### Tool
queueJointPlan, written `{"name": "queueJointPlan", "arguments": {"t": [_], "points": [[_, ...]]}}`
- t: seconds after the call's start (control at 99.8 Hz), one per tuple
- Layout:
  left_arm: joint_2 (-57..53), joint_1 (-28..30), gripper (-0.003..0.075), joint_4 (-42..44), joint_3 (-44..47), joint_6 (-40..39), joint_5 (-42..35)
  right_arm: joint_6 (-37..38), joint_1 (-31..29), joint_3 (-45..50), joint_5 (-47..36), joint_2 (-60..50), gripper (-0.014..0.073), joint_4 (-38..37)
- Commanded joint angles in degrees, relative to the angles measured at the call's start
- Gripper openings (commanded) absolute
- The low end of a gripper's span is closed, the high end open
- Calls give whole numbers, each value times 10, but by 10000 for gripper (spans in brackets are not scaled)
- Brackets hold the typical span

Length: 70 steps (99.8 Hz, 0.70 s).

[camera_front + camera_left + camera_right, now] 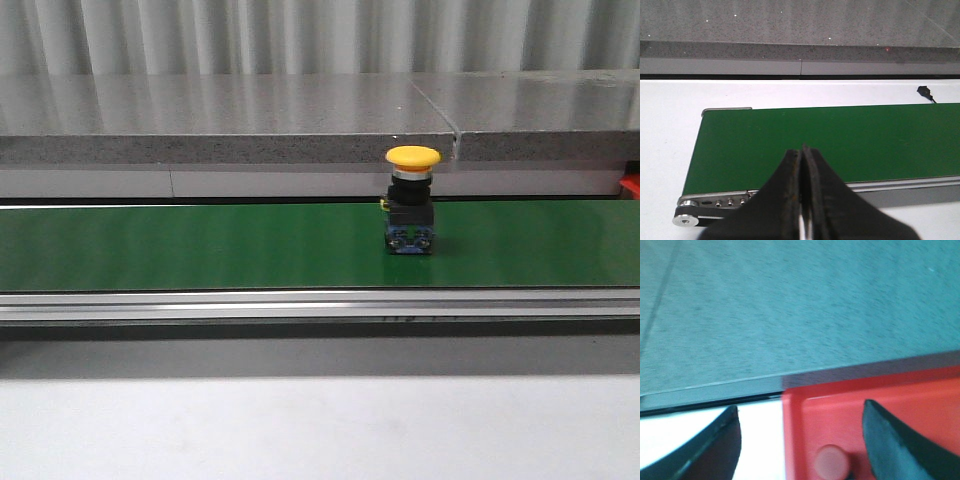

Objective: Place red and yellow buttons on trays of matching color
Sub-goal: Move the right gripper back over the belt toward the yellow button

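Front view: yellow button (pixel 411 200) upright on green belt (pixel 200 245) (grey ledge (pixel 220 120) behind).

Conveyor belt (pixel 200 245) running left to right across the middle of the front view, stone ledge (pixel 220 120) behind it, bare table surface (pixel 300 430) in front. One button (pixel 412 200) standing upright on the belt, right of centre, toward the far edge. Corner of a tray (pixel 630 186) just visible at the far right, behind the belt. Left gripper (pixel 802 152) over the near edge of the belt's left end, fingers pressed together. Right gripper (pixel 800 425) with fingers spread, above the tray's corner; second button (pixel 831 463) lying in the tray (pixel 920 395), between the fingers, nearer one of them. Ledge beyond the tray.
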Motion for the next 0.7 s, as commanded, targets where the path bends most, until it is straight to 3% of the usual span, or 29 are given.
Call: {"name": "queueJointPlan", "arguments": {"t": [0.0, 0.251, 0.692], "points": [[3, -4, -21, -5, -15, -1, -40, -8, 13, -17, 15, -59, 519, 22], [3, -4, -21, -5, -15, -1, -40, -29, 61, 13, 74, -126, 519, 22], [3, -4, -21, -5, -15, -1, -40, -117, 145, 267, 87, -259, 519, 20]]}}
